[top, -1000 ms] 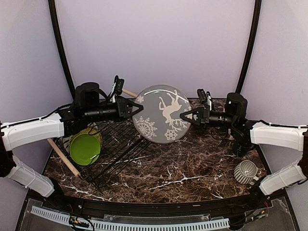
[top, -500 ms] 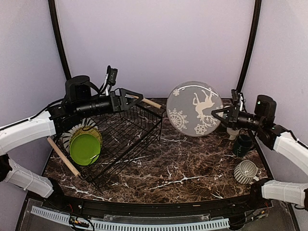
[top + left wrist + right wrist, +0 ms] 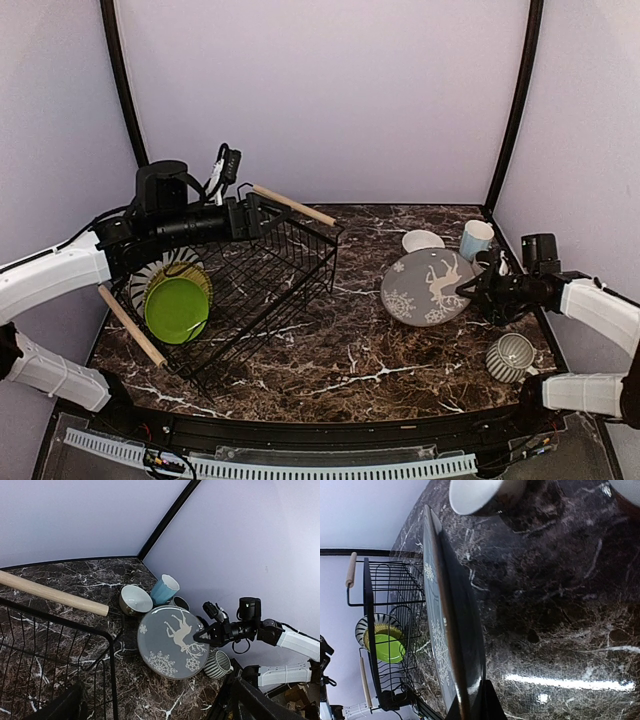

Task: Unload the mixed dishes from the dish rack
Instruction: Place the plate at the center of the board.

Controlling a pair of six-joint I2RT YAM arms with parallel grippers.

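Note:
The dish rack [image 3: 250, 290] is a black wire basket on the left with wooden rod handles. A lime green plate [image 3: 175, 308], an olive-yellow plate [image 3: 203, 277] and a striped plate [image 3: 150, 272] stand in its left end. My left gripper [image 3: 258, 216] hovers open over the rack's far rim, holding nothing. On the right, a grey plate with a white deer [image 3: 428, 287] tilts low over the table. My right gripper [image 3: 480, 291] is shut on its right rim. In the right wrist view the plate [image 3: 451, 630] shows edge-on between the fingers.
A light blue cup [image 3: 476, 239] and a cream bowl [image 3: 422, 241] stand behind the grey plate. A striped mug [image 3: 512, 356] lies at the front right. A dark mug [image 3: 180, 603] sits next to the cup. Purple walls close in the back and sides.
The left gripper let go of the grey plate, opened, and drew back over the rack. The right gripper carried the plate from mid-air at centre to the right and down.

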